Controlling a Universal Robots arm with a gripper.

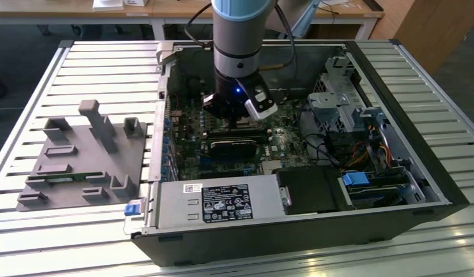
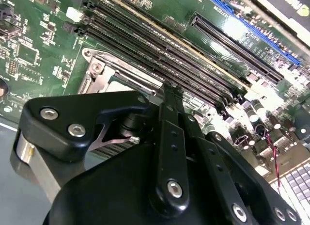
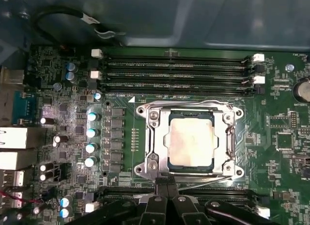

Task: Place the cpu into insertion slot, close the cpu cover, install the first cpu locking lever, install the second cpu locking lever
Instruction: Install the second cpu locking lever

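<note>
Pincer (image 1: 239, 120) of mine hangs inside the computer case (image 1: 391, 173) in the exterior view. In the second wrist view its tips pinch together, holding nothing, at the cpu cover's (image 2: 116, 82) edge. In the first wrist view the cpu (image 3: 190, 141) sits in the insertion slot (image 3: 160, 159), cover down, tips at six o'clock; I judge a locking lever near at hand, calling for a precise hook.
</note>
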